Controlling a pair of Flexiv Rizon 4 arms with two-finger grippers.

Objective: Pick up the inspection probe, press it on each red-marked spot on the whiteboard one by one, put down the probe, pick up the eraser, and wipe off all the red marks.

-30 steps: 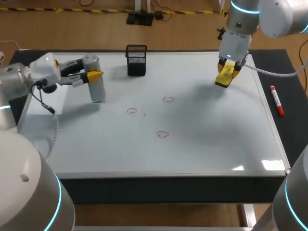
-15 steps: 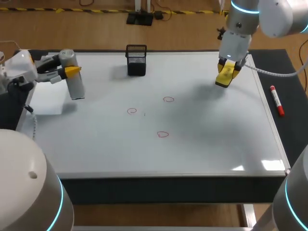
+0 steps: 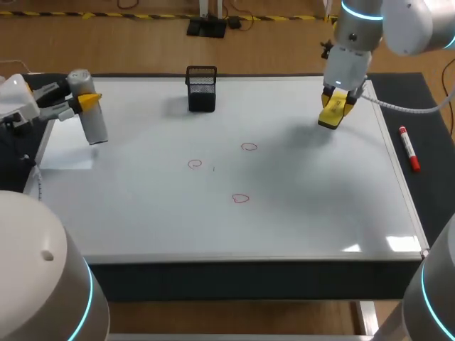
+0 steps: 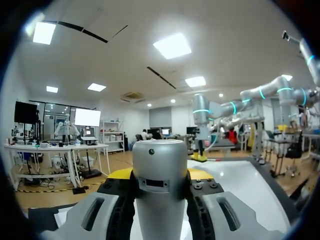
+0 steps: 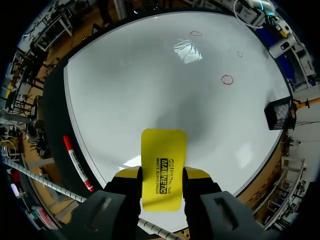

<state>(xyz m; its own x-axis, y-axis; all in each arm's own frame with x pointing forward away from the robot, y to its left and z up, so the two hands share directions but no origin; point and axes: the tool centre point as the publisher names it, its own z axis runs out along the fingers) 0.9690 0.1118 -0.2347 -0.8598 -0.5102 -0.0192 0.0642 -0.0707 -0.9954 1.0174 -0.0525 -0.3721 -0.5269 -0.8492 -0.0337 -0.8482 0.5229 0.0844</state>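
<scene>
The inspection probe [image 3: 89, 114], a silver cylinder, stands upright in the left hand [image 3: 82, 103] over the far left corner of the whiteboard [image 3: 284, 227]. The left hand's two yellow-tipped fingers press on the probe from opposite sides, near its upper end. In the left wrist view the probe [image 4: 160, 185] fills the gap between the fingers, with a yellow tip showing on either side of it. I cannot tell whether its lower end touches the board.

The right hand [image 3: 335, 106] hangs over the far right part of the whiteboard, closed around the yellow eraser [image 3: 333, 114]. The right wrist view shows the eraser [image 5: 162, 167] clamped flat between the two fingers and sticking out ahead of them, above bare white board [image 5: 150, 75].

Three red marks lie in the middle of the board, well apart from both hands: one ring [image 3: 248, 147] farthest back, one [image 3: 195, 164] to its left and one [image 3: 240, 198] nearest the front edge.

A black mesh basket [image 3: 201, 89] stands on the board's far edge, between the two hands and nearer the left one. A red marker [image 3: 409, 148] lies on the dark desk surface just beside the board's right edge.
</scene>
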